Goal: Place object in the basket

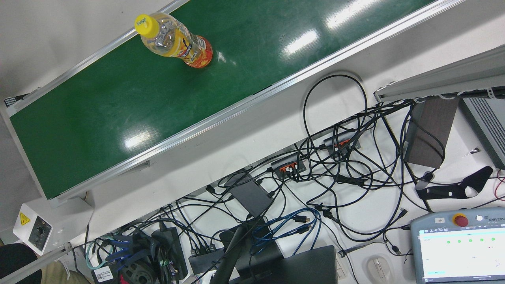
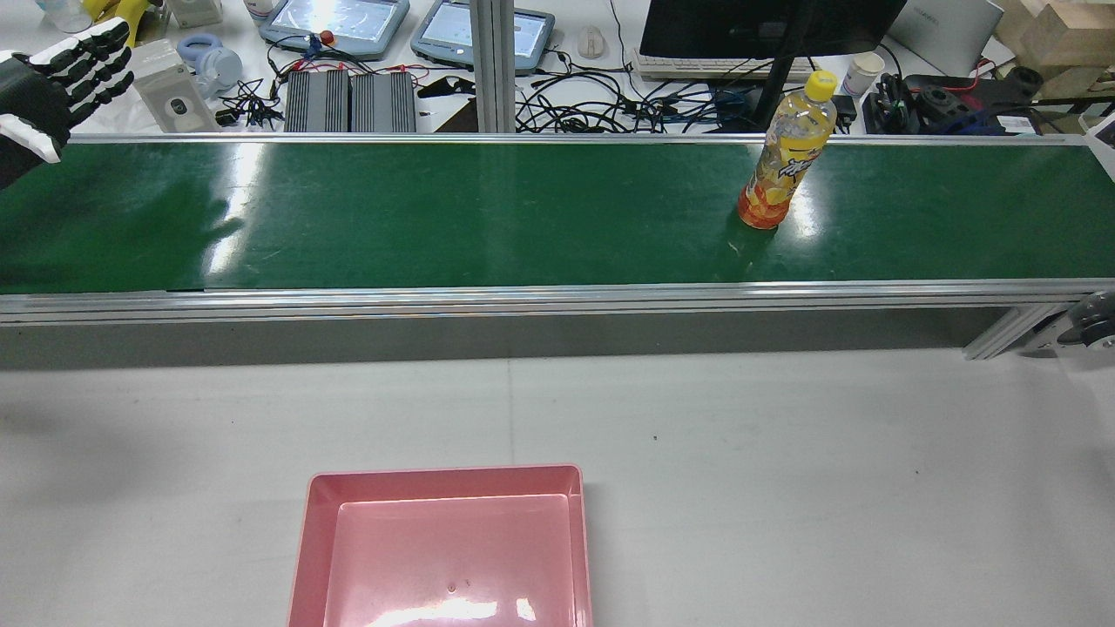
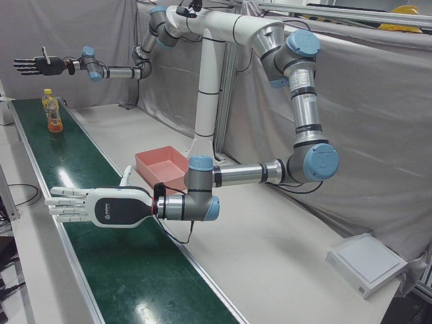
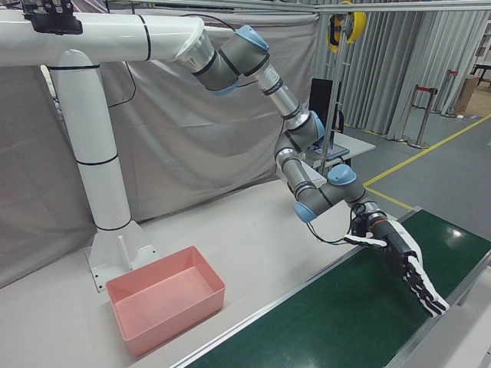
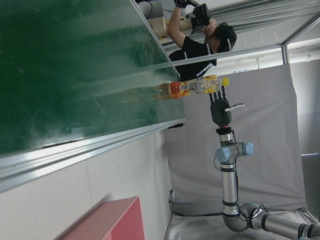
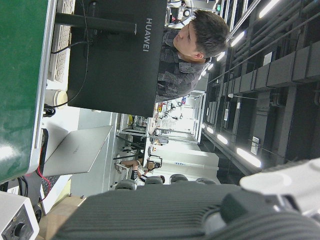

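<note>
With both hands spread wide and holding nothing, the bottle [image 2: 784,161] is standing upright on the belt [image 2: 435,218] at upper right, awaiting a grasp by the nearer right hand [image 3: 37,65].

The green belt [image 2: 435,209] lies bare on every side of the upright bottle [image 2: 787,165]. Nothing stands on the white table [image 2: 784,453] between belt and pink basket [image 2: 444,549], which is open-topped.

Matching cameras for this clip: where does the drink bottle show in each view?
Front view: bottle, upper left.
Rear view: bottle, upper right.
Left-front view, far left.
Right-front view: absent.
Left hand view, sideways, centre.
Right hand view: absent.
Shared landmark: green conveyor belt.
</note>
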